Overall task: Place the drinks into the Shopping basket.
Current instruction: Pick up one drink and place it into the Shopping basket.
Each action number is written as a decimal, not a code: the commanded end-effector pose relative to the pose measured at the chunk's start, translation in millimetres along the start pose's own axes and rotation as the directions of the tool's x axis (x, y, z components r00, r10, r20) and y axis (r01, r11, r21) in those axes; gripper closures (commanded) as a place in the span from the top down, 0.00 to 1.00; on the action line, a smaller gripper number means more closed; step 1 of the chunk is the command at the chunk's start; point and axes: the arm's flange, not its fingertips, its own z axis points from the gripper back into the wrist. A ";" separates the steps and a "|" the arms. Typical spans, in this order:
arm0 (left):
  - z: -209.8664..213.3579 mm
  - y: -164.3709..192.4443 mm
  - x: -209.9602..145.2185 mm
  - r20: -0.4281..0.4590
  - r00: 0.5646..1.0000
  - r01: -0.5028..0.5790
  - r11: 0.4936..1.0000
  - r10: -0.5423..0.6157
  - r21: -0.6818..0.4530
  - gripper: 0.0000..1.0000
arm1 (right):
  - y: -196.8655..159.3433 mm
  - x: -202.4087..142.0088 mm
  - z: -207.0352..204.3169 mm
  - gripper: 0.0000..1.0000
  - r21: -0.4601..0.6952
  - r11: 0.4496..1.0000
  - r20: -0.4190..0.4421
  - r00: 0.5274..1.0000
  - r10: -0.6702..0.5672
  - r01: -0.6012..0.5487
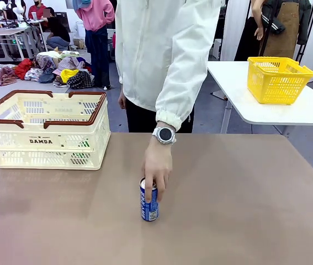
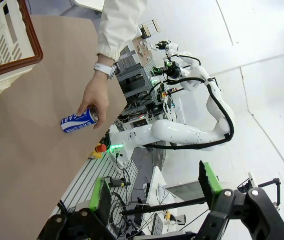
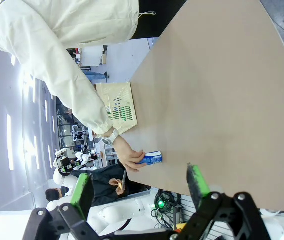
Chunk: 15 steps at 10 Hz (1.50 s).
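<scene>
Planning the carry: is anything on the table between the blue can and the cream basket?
Nothing visible: bare brown tabletop lies between the blue metal can and the cream lattice Shopping basket. The person's hand rests on the can's top.

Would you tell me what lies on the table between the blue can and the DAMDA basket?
Nothing: in the front view, bare brown tabletop separates the blue can from the basket.

— What is seen on the brown table (image 1: 244,193)?
— A cream-white Shopping basket (image 1: 48,132) is set at its far left; a blue can (image 1: 149,205) is stood upright near the middle, well apart from it.
</scene>
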 end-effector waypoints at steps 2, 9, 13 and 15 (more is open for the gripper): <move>-1.2 -3.6 -2.6 0.004 1.000 -0.003 1.000 0.003 -0.018 0.93 | 0.0 0.0 1.1 1.00 0.008 1.000 0.001 1.000 0.019 -0.019; -95.7 -69.9 18.2 -0.079 0.977 -0.169 0.942 0.199 0.291 0.93 | 0.0 0.0 1.1 1.00 0.008 1.000 0.001 1.000 0.019 -0.019; -276.5 -119.1 41.5 -0.139 0.938 -0.193 0.813 0.317 0.549 0.93 | 0.0 0.0 1.1 1.00 0.008 1.000 0.001 1.000 0.019 -0.019; -353.5 -126.7 15.7 -0.256 0.865 -0.162 0.724 0.431 0.670 0.93 | 0.0 0.0 1.1 1.00 0.008 1.000 0.001 1.000 0.019 -0.019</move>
